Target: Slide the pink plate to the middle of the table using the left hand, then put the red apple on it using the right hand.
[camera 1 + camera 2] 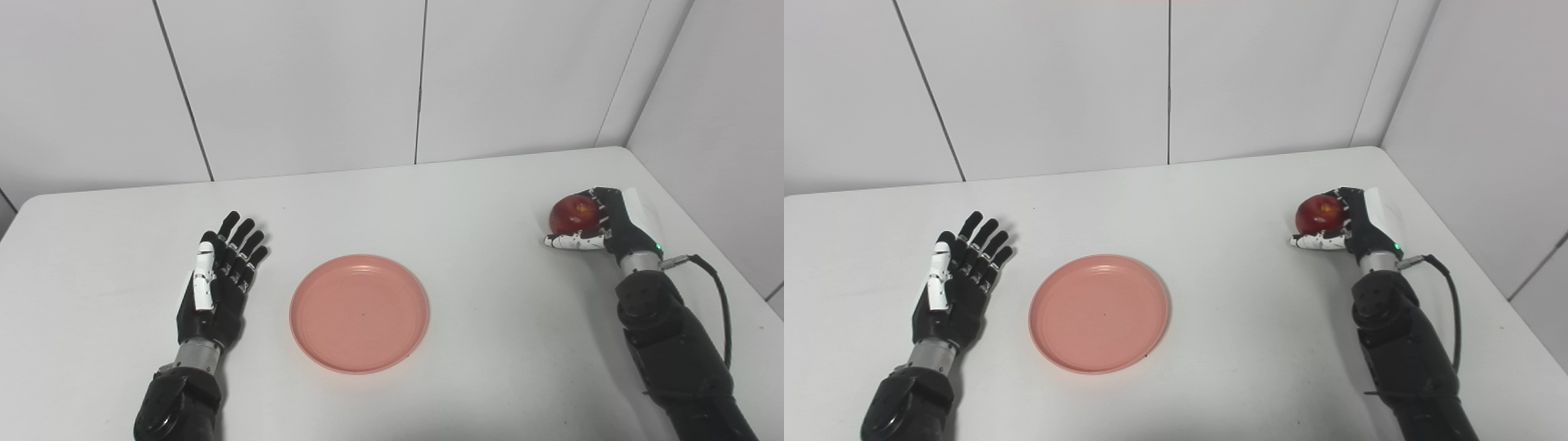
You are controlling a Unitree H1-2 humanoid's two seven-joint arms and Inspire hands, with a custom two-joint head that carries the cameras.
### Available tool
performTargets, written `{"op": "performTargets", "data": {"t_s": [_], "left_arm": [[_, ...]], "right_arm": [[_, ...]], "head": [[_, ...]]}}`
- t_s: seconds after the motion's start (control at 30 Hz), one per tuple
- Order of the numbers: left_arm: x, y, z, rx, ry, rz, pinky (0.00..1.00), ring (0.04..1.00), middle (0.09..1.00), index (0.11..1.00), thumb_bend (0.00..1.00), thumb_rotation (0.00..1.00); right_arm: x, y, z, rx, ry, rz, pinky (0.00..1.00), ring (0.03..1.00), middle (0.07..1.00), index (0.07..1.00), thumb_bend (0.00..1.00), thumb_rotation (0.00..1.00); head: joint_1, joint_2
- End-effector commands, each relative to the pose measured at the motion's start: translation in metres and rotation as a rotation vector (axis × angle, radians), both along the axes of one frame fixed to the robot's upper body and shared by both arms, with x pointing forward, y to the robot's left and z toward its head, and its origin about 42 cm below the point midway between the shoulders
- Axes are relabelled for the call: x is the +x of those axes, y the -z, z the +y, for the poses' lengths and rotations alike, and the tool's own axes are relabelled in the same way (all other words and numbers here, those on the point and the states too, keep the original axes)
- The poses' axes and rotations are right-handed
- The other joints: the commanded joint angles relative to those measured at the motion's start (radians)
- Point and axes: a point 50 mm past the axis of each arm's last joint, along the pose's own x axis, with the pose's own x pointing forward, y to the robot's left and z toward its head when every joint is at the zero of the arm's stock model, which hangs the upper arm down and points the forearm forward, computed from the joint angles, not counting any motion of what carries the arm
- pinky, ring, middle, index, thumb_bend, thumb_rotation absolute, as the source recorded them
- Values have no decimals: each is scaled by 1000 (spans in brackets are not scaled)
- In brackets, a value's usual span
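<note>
Pink plate (359, 313) bare, mid-table (465, 202).

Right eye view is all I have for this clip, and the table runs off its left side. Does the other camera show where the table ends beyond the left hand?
Observer: Yes. The left eye view takes in the table as far as its far left corner, which is rounded. The left hand lies open well inside that corner, apart from the pink plate.
Operator: What is behind that corner?
Observer: A short dark wall seam slants down behind it at the picture's edge.
Operator: Anything new on the apple side?
Observer: No. The right hand is closed round the red apple in both views.
</note>
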Motion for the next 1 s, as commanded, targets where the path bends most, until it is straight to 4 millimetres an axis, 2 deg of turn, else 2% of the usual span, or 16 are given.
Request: {"op": "performTargets", "data": {"t_s": [0.0, 0.2, 0.4, 0.63, 0.97], "left_arm": [[-5, 12, -1, 9, 1, 50, 932, 923, 931, 919, 390, 1000], [-6, 11, -6, 7, 8, 52, 938, 928, 933, 923, 382, 1000], [-7, 10, -13, 0, -3, 60, 927, 924, 931, 917, 376, 1000], [-7, 10, -17, 0, -10, 69, 917, 916, 924, 908, 380, 1000], [-9, 8, -29, -2, -4, 61, 933, 924, 929, 914, 377, 1000]], "right_arm": [[8, -36, -1, -21, -12, -145, 436, 502, 526, 487, 510, 133], [3, -49, 7, -4, -51, -189, 429, 492, 516, 487, 509, 132], [-2, -65, 29, 14, -114, -218, 408, 474, 503, 486, 508, 130], [-8, -80, 67, 31, -219, -244, 371, 450, 499, 487, 510, 134], [-19, -91, 117, 54, -373, -272, 386, 450, 494, 486, 509, 131]], "head": [[1, 0], [25, -7], [41, -17], [62, -26], [167, -38]]}}
